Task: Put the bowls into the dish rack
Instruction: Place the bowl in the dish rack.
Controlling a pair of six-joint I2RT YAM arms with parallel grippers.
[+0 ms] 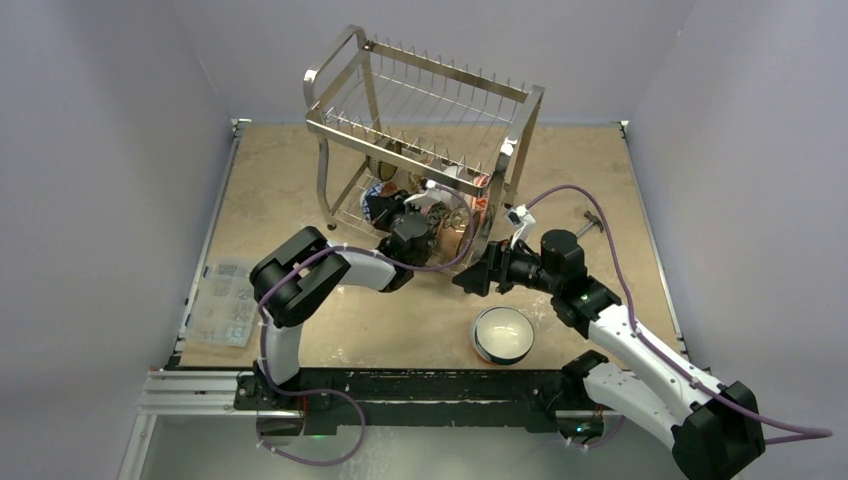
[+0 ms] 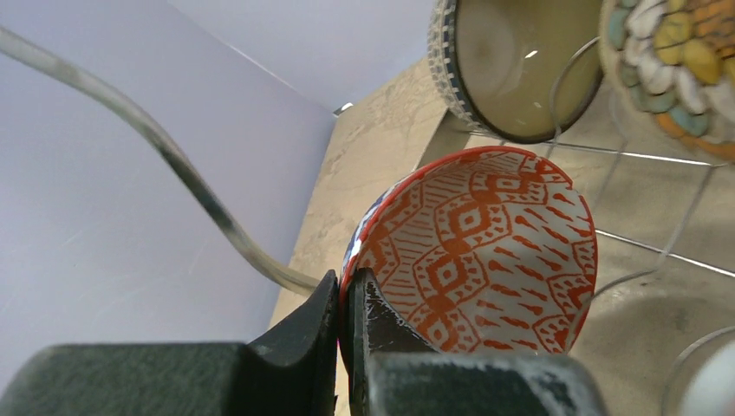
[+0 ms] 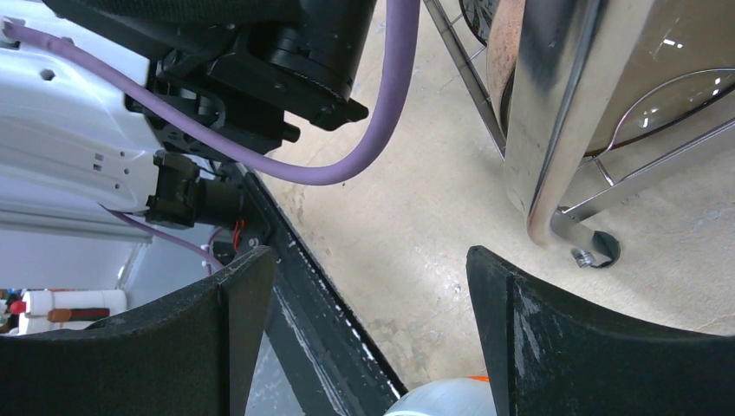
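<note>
My left gripper (image 2: 345, 305) is shut on the rim of a red-patterned bowl (image 2: 485, 251), which it holds tilted on edge inside the lower tier of the chrome dish rack (image 1: 420, 130). Two more bowls stand on edge in the rack wires just beyond it, one olive inside with a mosaic outside (image 2: 516, 61) and one with coloured petals (image 2: 685, 61). A white bowl (image 1: 502, 335) sits upright on the table near the front edge. My right gripper (image 1: 470, 278) hangs open between that bowl and the rack's front right leg (image 3: 555, 130), holding nothing.
The left arm (image 3: 173, 87) and its purple cable (image 3: 381, 130) lie close to the left of my right gripper. A brown bowl (image 3: 659, 69) shows behind the rack leg. A clear box of small parts (image 1: 225, 300) lies at the table's left edge, and a small metal tool (image 1: 592, 222) at the right.
</note>
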